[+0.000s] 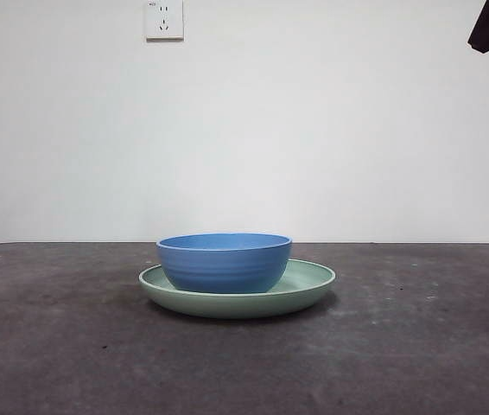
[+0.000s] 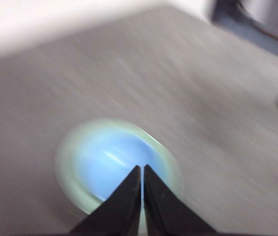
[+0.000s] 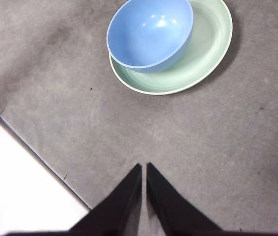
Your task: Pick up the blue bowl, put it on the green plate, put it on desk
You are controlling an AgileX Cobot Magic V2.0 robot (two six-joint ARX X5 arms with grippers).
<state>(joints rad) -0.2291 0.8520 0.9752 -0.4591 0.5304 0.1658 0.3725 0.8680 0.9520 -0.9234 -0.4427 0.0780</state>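
So the blue bowl [image 1: 224, 262] is sitting in the green plate [image 1: 309, 286], a bit off-centre, empty, matte with faint ridges round the outside. The plate's shallow, glossy, raised rim, flat on the rough mottled grey worktop [image 1: 417, 346]. Left tool [image 2: 142, 169] is pinched together off to the side of the bowl, view's blurry. Right tool [image 3: 144, 167] is also closed up, holding nothing, well apart. White wall socket [image 1: 164, 19] behind.
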